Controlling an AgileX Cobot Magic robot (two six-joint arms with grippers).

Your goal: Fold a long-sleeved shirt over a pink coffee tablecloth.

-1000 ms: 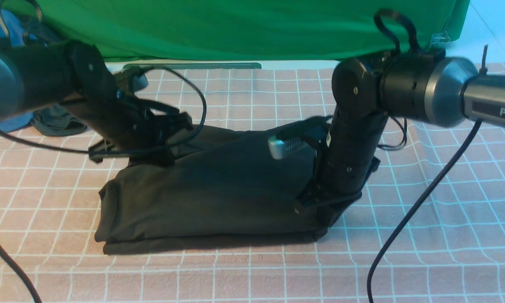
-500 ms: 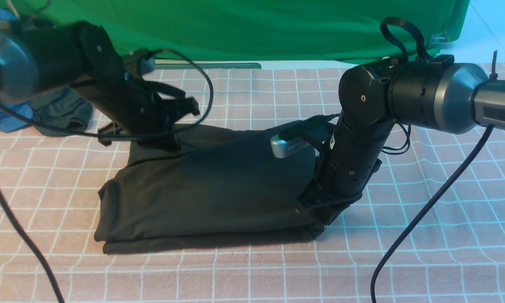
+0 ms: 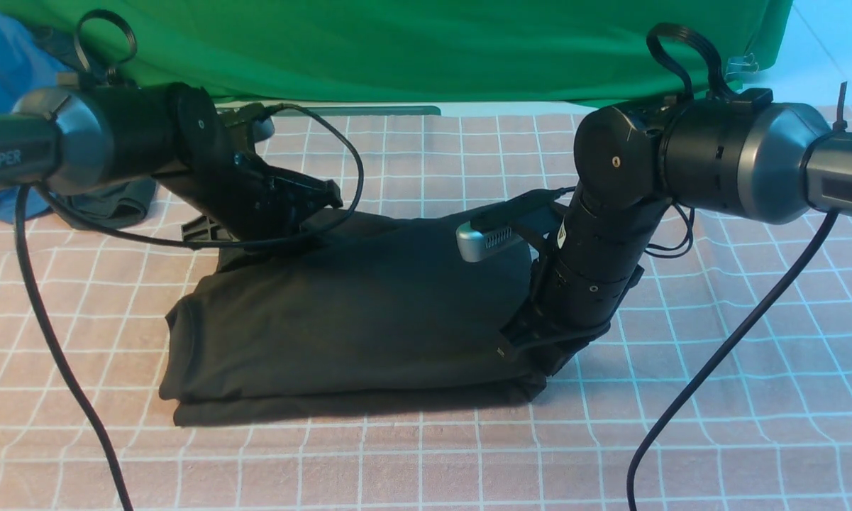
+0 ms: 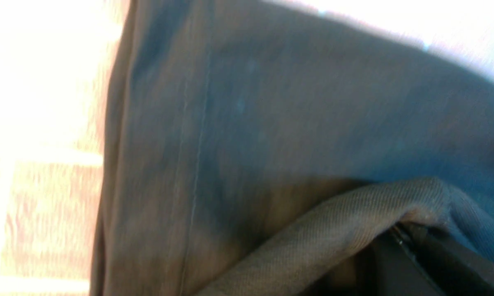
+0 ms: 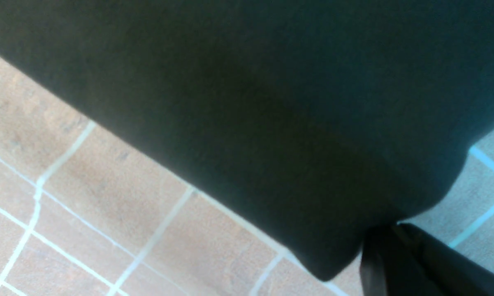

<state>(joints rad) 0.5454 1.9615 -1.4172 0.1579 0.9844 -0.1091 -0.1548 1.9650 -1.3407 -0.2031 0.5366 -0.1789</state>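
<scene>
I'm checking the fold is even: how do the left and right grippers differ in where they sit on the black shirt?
The left gripper is at the long-sleeved shirt's far left corner, raised above the pink coffee tablecloth; the right gripper is at the near right corner, low by the cloth. The left arm is slanted; the right arm bends steeply down. Both are shut on the shirt's fabric.
</scene>
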